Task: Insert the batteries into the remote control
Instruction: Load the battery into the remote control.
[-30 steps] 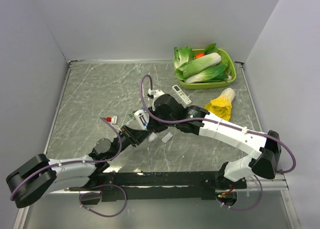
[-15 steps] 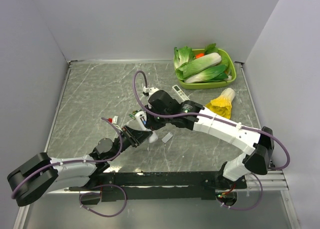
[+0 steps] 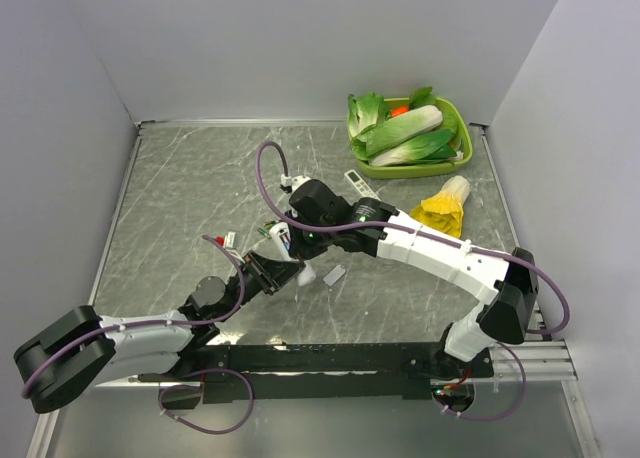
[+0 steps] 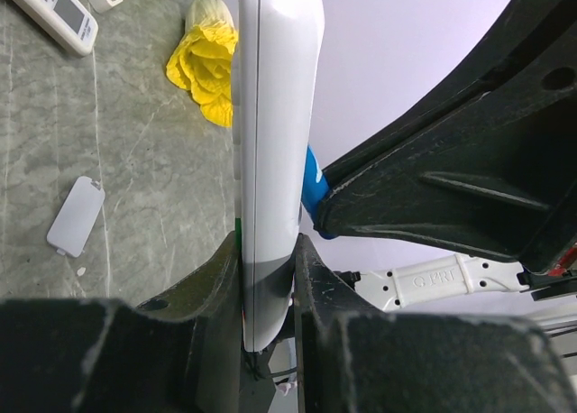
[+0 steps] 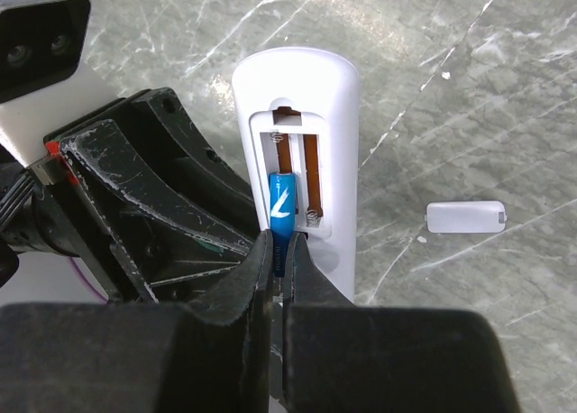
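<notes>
In the right pincer [image 5: 281, 252], a battery [image 5: 281, 204] touches the remote control [image 5: 343, 115].

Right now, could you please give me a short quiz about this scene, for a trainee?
1. Which gripper holds the battery? A) left B) right C) neither
2. Fill in: the left gripper is shut on the ____.
3. True or false: the cover is fitted on the remote.

Key
1. B: the right gripper pinches it at the open compartment.
2. remote
3. False: the cover lies apart on the table.
</notes>
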### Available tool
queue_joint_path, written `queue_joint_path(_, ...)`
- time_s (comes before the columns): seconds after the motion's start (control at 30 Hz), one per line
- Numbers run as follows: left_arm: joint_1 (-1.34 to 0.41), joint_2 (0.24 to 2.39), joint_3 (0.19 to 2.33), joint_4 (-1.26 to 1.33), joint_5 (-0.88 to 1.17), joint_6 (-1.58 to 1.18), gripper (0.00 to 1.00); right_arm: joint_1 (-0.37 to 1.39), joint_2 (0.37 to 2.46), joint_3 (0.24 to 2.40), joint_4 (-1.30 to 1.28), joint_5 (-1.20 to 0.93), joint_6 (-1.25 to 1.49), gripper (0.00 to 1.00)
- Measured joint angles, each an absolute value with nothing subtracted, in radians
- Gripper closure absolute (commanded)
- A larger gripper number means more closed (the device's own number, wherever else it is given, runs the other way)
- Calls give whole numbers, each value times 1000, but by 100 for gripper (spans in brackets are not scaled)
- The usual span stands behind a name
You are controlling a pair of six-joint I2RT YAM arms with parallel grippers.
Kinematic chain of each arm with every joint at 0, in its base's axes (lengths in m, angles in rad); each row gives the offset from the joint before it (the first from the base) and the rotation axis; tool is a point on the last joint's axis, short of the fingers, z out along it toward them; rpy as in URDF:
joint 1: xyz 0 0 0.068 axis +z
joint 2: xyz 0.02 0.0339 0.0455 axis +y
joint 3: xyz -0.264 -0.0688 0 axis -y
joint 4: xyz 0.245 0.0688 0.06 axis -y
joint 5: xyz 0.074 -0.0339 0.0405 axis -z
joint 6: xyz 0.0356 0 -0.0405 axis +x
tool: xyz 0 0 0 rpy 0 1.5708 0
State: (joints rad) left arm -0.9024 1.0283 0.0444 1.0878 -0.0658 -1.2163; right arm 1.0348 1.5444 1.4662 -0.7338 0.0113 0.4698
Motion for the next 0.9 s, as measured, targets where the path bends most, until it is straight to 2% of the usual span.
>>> queue_joint_path(0.9,-904,1031,43,1113,-76,-1251,99,1034,1573,1507,-717,30,450,100)
